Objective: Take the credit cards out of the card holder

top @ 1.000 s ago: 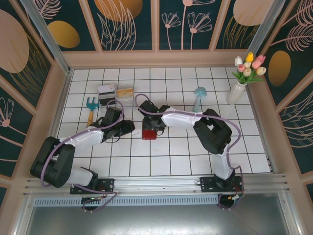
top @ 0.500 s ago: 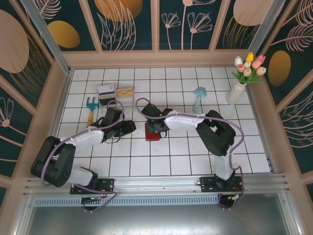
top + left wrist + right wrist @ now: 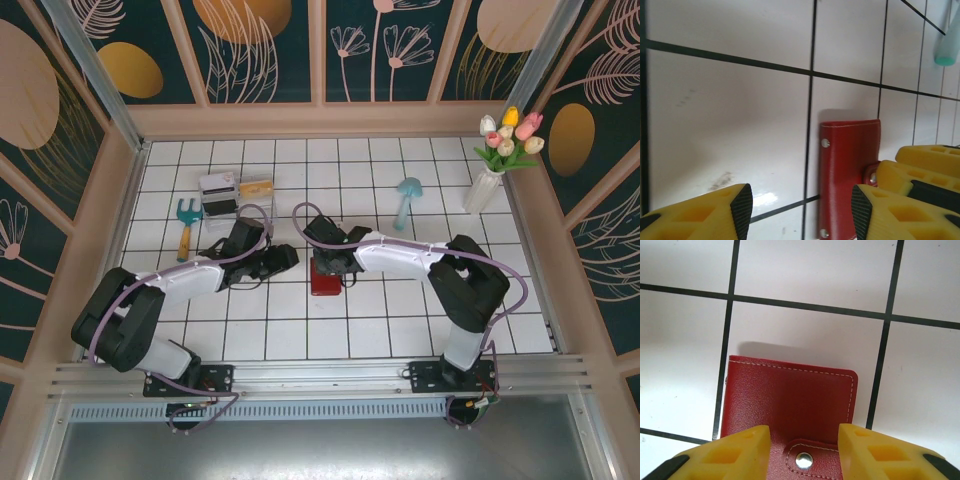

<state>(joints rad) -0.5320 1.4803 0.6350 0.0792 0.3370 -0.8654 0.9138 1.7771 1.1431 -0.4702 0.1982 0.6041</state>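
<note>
Card holder [image 3: 324, 279] lies shut & flat at mid-surface [image 3: 400, 320], so the cards are presumably inside. R tool [image 3: 333, 262] sits over it, jaws part-open & straddling the snap tab [image 3: 812, 460]. One pad looks right at the tab's edge, but I can't tell if it's pinched yet, as that edge is cropped. L tool [image 3: 283, 258] hangs just left of the holder, jaws apart w/ nothing btwn them. Step in hand, I'd judge: pop the snap. Do it by closing R on the tab only, not the cover under it, then peeling up gently. Bring L in to pin the holder's body, else the whole thing prob. lifts.
</note>
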